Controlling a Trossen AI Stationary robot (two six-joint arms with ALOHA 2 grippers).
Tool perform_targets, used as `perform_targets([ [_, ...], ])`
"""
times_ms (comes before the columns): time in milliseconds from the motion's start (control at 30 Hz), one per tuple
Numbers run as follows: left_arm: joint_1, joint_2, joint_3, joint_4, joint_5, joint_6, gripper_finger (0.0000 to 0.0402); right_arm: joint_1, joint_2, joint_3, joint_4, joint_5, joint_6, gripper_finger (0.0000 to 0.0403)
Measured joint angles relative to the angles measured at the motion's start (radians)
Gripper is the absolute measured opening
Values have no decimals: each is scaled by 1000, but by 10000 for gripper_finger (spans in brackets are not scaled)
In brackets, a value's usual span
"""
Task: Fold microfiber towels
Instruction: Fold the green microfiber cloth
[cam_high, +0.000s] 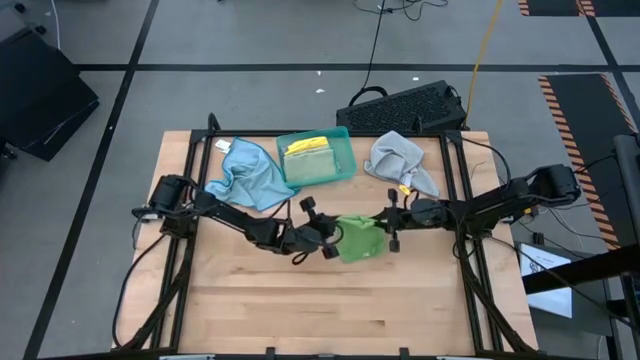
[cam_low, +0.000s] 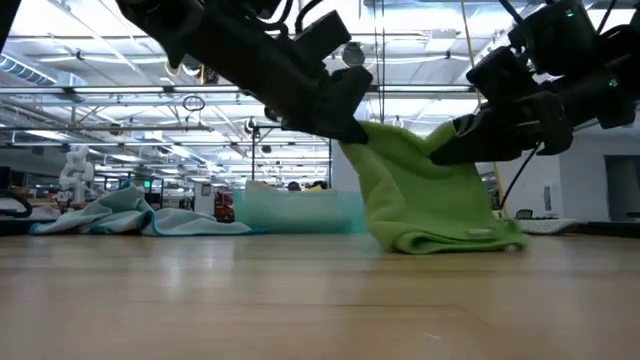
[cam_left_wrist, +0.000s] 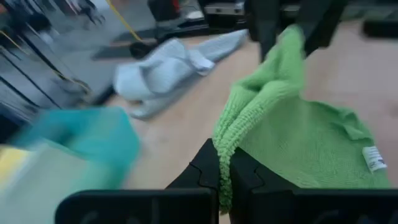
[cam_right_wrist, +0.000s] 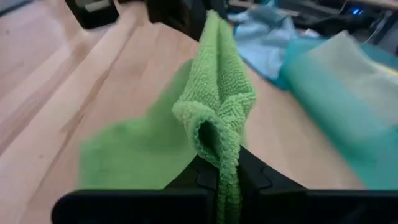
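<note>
A green microfiber towel (cam_high: 359, 238) is held up between both grippers at the table's middle; its lower part (cam_low: 440, 235) rests on the table. My left gripper (cam_high: 335, 237) is shut on its left side, my right gripper (cam_high: 385, 231) on its right side. A light blue towel (cam_high: 248, 172) lies crumpled at the far left. A grey towel (cam_high: 398, 158) lies at the far right. A yellow towel (cam_high: 309, 148) lies in the teal tray (cam_high: 343, 160). My left gripper pinches a folded edge of the green towel (cam_left_wrist: 224, 146) between its two fingers, coming from the table's left. The cloth runs slack toward the other gripper. My right gripper pinches a bunched fold of the towel's edge (cam_right_wrist: 214, 134) between its two fingers, coming from the table's right. The towel hangs below, its lower part on the table.
The teal tray stands at the far middle of the table. A black bag (cam_high: 405, 105) lies beyond the far edge. Bare wood (cam_high: 330, 310) spreads across the table's near half.
</note>
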Motion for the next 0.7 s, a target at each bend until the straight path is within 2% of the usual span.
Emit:
perform_targets([
  [67, 11, 0, -1, 23, -10, 79, 5, 1, -1, -14, 32, 0, 3, 10],
  [100, 17, 1, -2, 37, 17, 109, 5, 1, 0, -22, 35, -1, 15, 10],
  [267, 45, 0, -1, 11, 235, 113, 5, 1, 0, -57, 33, -1, 69, 10],
  [500, 43, 1, -1, -35, 207, 73, 5, 2, -1, -99, 107, 0, 54, 13],
  [633, 25, 1, -1, -1, 181, 218, 5, 11, 0, -100, 129, -30, 145, 13],
  [700, 20, 1, -1, 40, 133, 290, 6, 11, 0, -100, 135, -51, 184, 13],
])
